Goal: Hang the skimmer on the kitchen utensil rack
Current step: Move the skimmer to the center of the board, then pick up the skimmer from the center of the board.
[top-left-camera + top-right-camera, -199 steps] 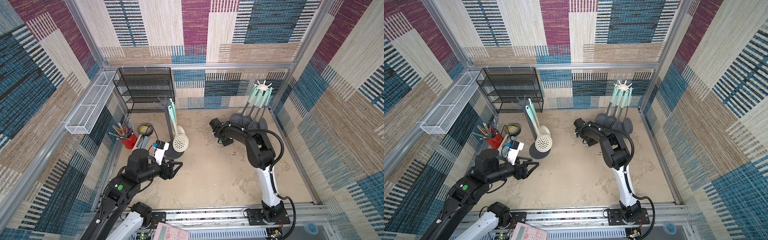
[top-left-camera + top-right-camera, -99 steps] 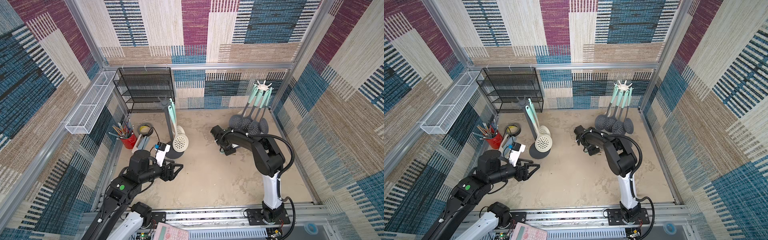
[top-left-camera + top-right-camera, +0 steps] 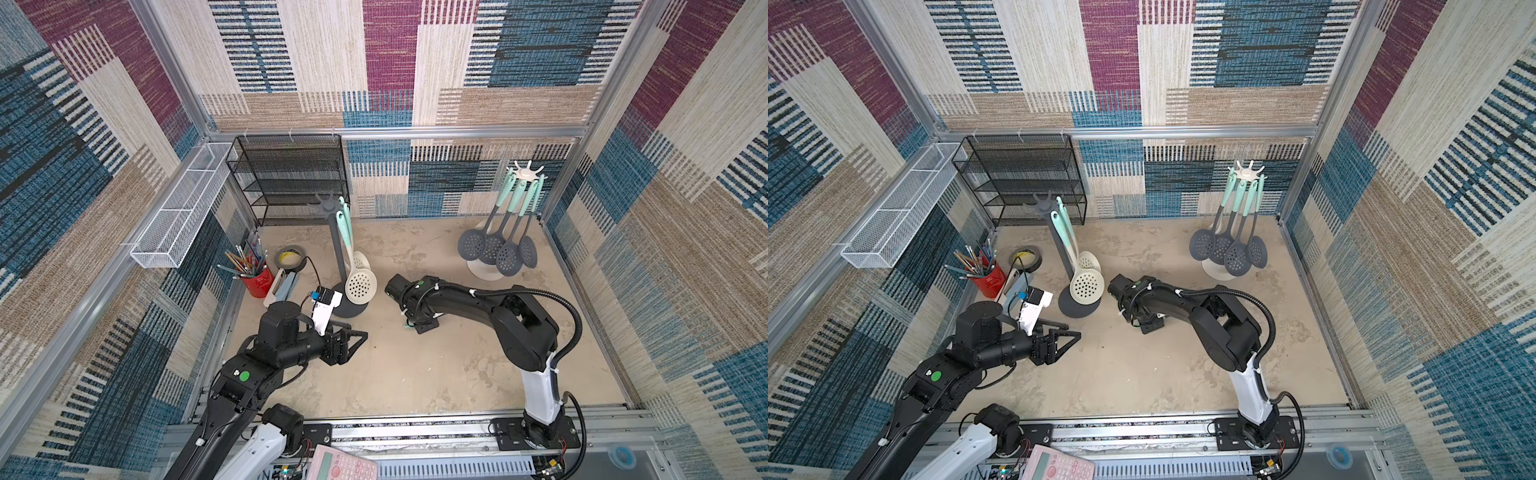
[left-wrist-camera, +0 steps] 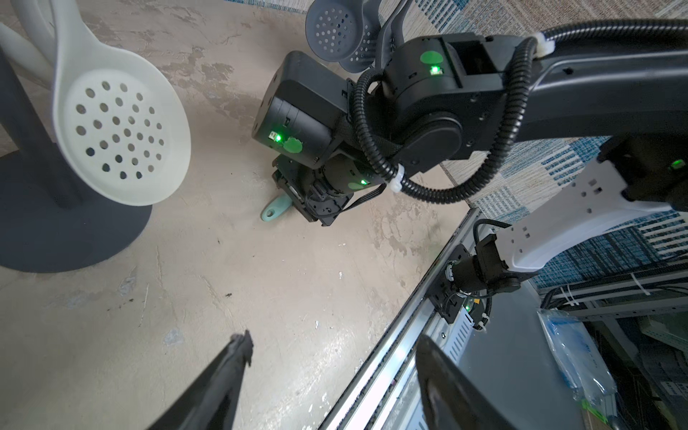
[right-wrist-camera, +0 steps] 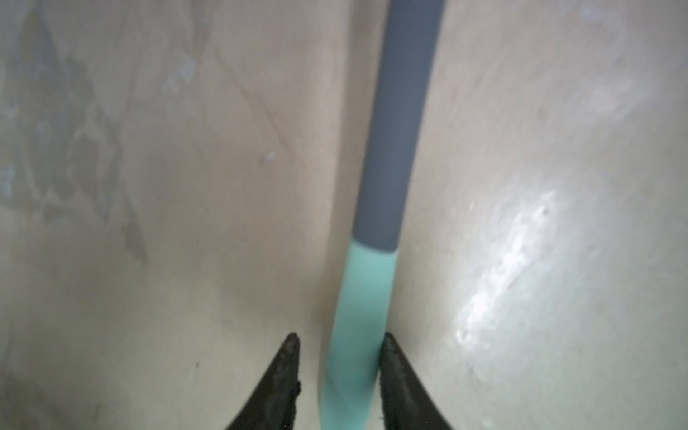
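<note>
Straddling the mint handle of the skimmer (image 5: pixel 372 298), which lies flat on the counter (image 3: pixel 415 374), the right tool (image 5: pixel 340 337) stands parted, placed to pinch it; the left tool (image 4: pixel 333 340) hovers open and empty nearby.

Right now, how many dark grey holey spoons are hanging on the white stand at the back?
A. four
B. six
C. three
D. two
A: in both top views, four dark grey skimmers hang by their mint handles from the hooks of the white rack.
</note>
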`<state>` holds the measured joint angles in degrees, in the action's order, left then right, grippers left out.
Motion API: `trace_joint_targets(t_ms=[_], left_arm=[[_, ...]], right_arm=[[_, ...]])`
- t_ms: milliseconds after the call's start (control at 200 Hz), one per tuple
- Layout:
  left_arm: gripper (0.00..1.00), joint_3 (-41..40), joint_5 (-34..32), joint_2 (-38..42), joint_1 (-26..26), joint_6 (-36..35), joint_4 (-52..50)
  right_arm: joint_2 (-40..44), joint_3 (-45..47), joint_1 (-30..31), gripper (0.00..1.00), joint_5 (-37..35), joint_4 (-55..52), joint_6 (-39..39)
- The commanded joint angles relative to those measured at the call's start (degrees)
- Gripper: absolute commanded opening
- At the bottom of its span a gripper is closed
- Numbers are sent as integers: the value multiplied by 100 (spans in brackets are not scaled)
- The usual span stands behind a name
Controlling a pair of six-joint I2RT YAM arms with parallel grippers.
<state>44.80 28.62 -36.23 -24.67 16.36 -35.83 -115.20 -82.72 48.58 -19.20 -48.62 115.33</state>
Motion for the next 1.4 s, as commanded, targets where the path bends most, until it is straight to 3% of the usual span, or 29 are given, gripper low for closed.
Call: trace_joint_targets(t_ms=[0, 70, 155, 240, 321, 406, 531, 691, 832, 962, 1398], left_arm=[[73, 18, -147, 30, -3, -100, 44], [74, 59, -283, 37, -2, -103, -16], [74, 84, -439, 63, 4, -77, -71], [75, 35, -532, 101, -1, -40, -98], [75, 7, -591, 139, -2, -25, -144], [75, 20, -647, 117, -2, -56, -221], [75, 36, -658, 44, -3, -128, -274], [77, 215, -669, -92, 0, -338, -383], [77, 274, -618, -125, -3, -419, -407], [77, 191, -520, -117, 5, -308, -300], [77, 12, -473, 26, 3, -54, -145]], right_arm=[[416, 165, 42, 55, -500, 559, -515], [907, 520, 69, 61, -949, 893, -1298], [1540, 1047, 72, 63, -1404, 1525, -2872], [2252, 1727, 72, 66, -1658, 2868, -5651], [2744, 2246, 12, 73, -1320, 3874, -8251], [3211, 2591, -46, 76, -1145, 4301, -10099], [3835, 2993, -227, 75, -651, 4519, -11844], [4213, 3017, -653, 75, 581, 4038, -13079], [4352, 3160, -728, 75, 1100, 3642, -14345], [4358, 3447, -821, 75, 1137, 3593, -15320], [3418, 3341, -885, 72, 1108, 3177, -16273]])
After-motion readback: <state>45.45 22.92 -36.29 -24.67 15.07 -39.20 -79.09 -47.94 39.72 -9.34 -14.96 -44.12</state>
